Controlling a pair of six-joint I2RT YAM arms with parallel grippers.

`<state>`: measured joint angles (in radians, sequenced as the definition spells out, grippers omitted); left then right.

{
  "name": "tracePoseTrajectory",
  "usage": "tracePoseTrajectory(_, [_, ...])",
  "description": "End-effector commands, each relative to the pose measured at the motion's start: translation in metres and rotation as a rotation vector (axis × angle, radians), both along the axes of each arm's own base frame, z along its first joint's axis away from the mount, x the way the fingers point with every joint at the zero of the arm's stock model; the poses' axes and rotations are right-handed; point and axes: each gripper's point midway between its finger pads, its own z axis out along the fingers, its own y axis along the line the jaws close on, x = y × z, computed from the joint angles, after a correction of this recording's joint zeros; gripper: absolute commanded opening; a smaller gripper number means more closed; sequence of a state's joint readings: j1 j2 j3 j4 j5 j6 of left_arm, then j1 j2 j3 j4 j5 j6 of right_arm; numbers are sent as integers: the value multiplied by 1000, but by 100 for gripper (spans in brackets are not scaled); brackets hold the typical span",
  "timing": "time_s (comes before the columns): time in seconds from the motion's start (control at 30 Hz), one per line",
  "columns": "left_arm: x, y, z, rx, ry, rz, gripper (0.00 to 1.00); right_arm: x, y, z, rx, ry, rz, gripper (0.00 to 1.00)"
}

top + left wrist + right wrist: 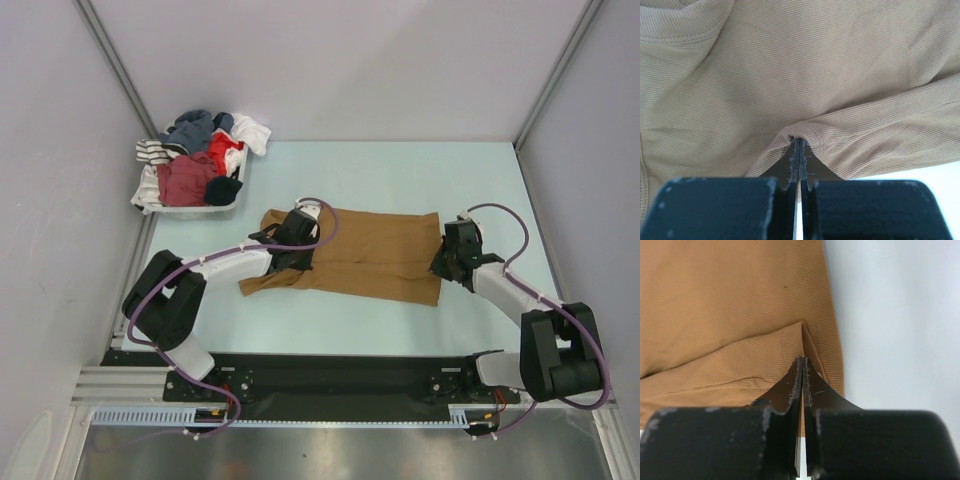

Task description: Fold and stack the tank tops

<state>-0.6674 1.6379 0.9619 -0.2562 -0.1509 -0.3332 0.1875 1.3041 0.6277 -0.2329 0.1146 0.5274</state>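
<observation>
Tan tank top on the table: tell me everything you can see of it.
The tan tank top is a fine-ribbed, tan-brown knit with stitched hems. It lies spread sideways on the pale table, strap end toward the left arm and hem toward the right. The left gripper has its fingers shut on a puckered fold near the strap end. The right gripper has its fingers shut on a doubled-over corner by the hem. Nothing else touches it.
</observation>
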Motion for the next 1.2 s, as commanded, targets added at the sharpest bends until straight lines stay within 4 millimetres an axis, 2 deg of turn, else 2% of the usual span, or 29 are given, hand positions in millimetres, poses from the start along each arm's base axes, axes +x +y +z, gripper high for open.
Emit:
tracePoseTrajectory(0.0, [7, -10, 25, -49, -53, -3, 0, 4, 1, 14, 25, -57, -5, 0])
tracePoseTrajectory(0.13, [8, -6, 33, -50, -72, 8, 0, 2, 1, 20, 30, -78, -8, 0])
tracePoseTrajectory(0.27, [7, -10, 41, -73, -85, -6, 0, -2, -9, 24, -4, -78, -42, 0])
tracePoseTrajectory(0.4, [8, -13, 40, -78, -81, -15, 0, -6, -18, 27, -25, -74, -81, 0])
tracePoseTrajectory(0.63, [9, -15, 43, -87, -85, -15, 0, -14, -33, 44, -87, -122, -126, 0])
tracePoseTrajectory(1.0, [19, -19, 56, -91, -115, -9, 0, -12, -36, 51, -101, -137, -132, 0])
tracePoseTrajectory(1.17, [17, -20, 64, -114, -124, -16, 0, -22, -22, 56, -71, -136, -98, 0])
